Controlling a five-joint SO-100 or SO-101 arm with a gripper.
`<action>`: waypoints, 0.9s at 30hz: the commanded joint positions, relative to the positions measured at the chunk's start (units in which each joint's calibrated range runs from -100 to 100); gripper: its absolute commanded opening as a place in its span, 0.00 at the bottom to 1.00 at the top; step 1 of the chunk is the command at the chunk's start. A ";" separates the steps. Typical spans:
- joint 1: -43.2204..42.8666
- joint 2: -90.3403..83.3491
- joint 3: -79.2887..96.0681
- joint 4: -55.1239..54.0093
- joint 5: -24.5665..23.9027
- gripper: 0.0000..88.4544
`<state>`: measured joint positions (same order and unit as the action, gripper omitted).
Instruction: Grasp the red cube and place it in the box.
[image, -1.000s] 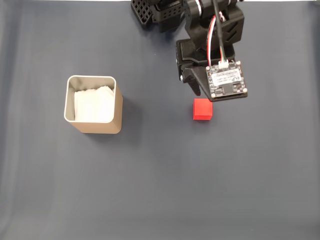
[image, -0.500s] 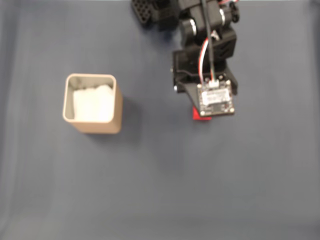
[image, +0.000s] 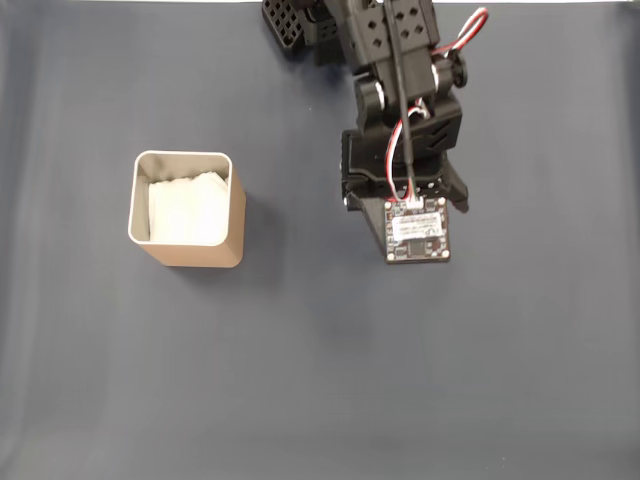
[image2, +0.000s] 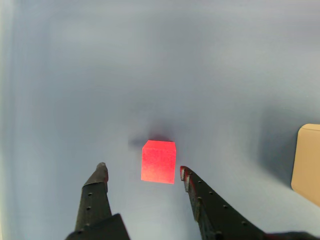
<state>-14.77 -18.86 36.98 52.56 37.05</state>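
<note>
In the wrist view the red cube (image2: 159, 161) rests on the dark blue mat, just ahead of and between my fingertips. My gripper (image2: 143, 168) is open, one black finger (image2: 96, 195) to the cube's left and the other (image2: 205, 202) close to its right, neither clearly touching it. In the fixed view the arm's wrist with its small circuit board (image: 417, 230) hangs over the spot where the cube lies, so the cube is hidden there. The beige box (image: 190, 255) with white lining stands well to the left; a corner of the box (image2: 307, 162) shows at the wrist view's right edge.
The arm's black base (image: 300, 30) sits at the top edge of the fixed view. The blue mat (image: 320, 380) spreads open between the box and the arm and below them.
The arm has swung down and slightly left over the cube, which stood in plain sight a second ago and is now covered by the wrist in the fixed view. The box has not moved.
</note>
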 joint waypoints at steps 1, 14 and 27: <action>0.82 0.90 -1.79 -1.80 0.39 0.41; 2.10 4.62 -2.61 -3.77 0.44 0.41; 1.60 0.30 4.96 -8.78 0.49 0.41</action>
<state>-13.34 -15.20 41.89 45.00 37.44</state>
